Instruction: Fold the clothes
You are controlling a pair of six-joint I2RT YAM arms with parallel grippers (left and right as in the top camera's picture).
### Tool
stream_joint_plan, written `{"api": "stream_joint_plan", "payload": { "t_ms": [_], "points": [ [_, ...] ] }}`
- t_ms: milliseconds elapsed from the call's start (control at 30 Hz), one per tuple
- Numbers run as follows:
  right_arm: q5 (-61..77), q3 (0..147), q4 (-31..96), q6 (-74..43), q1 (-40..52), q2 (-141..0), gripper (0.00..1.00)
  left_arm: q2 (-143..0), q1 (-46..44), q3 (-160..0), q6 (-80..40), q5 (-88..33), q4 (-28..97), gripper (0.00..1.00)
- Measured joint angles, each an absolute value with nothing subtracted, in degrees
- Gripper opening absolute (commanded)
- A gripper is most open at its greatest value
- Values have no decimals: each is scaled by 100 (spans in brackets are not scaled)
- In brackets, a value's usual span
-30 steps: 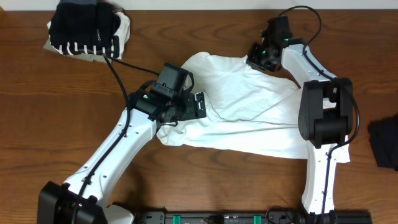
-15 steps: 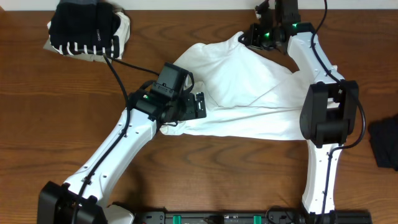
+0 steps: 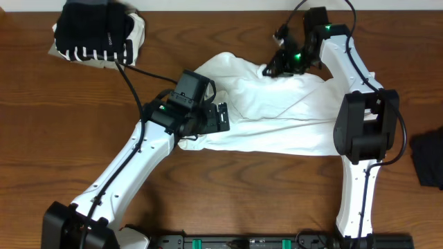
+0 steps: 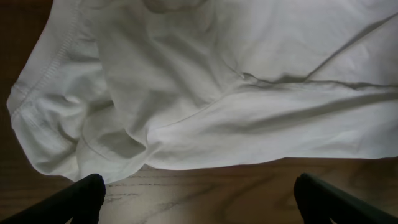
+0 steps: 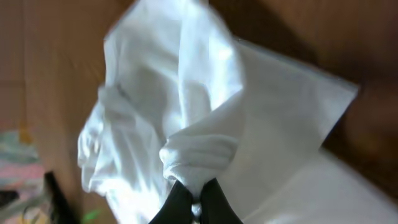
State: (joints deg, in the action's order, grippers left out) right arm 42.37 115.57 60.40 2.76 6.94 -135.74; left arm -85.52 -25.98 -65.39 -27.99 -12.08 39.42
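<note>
A large white T-shirt [image 3: 277, 114] lies crumpled across the middle of the wooden table. My right gripper [image 3: 272, 69] is shut on a bunched fold of its upper edge [image 5: 199, 158], lifted off the table near the back. In the right wrist view the cloth hangs from the pinch between the two black fingers [image 5: 214, 205]. My left gripper [image 3: 223, 116] stands open above the shirt's left part, holding nothing. Its two fingertips [image 4: 87, 196] show wide apart over bare wood, just short of the shirt's hem [image 4: 249, 158].
A pile of folded clothes, black with white stripes over beige [image 3: 97, 31], sits at the back left corner. A dark garment [image 3: 430, 159] lies at the right edge. Black cables run from the pile area to the left arm.
The right gripper, with the shirt's edge in it, went up toward the back, then came back toward me and slightly left, dragging the cloth into a fold. The left arm has stayed still.
</note>
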Motion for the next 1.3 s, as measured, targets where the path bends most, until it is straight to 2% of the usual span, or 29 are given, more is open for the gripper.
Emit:
{"api": "stream_joint_plan", "payload": {
  "t_ms": [67, 200, 467, 700, 900, 1000, 1100, 1200, 1233, 1300],
  "points": [
    [4167, 11559, 6368, 360, 716, -13574, 10, -8552, -2598, -6539, -2799, -1208, 3942, 99],
    [3872, 11559, 6737, 449, 777, -13574, 13, -8552, -2598, -6539, -2799, -1210, 3944, 99],
    [3621, 11579, 6504, 207, 816, -13574, 17, -8552, -2598, -6536, -2799, -1210, 3944, 99],
    [3577, 11618, 6847, 134, 947, -13574, 19, -8552, -2598, -6536, -2799, -1208, 3868, 99],
    [3487, 11620, 7561, 648, 1428, -13574, 18, -8552, -2598, -6536, -2799, -1210, 3846, 99],
    [3162, 11620, 7575, 633, 1662, -13574, 13, -8552, -2598, -6536, -2799, -1210, 3846, 99],
    [2722, 11620, 7395, 336, 1739, -13574, 13, -8552, -2598, -6539, -2799, -1210, 3844, 99],
    [2362, 11622, 7032, 21, 1684, -13561, 23, -8552, -2598, -6539, -2799, -1210, 3844, 99],
    [2285, 11620, 6877, -67, 1645, -13535, 32, -8552, -2598, -6536, -2799, -1210, 3841, 99],
    [2178, 11620, 6580, -276, 1570, -13454, 68, -8552, -2598, -6539, -2799, -1210, 3841, 99]
  ]
}}
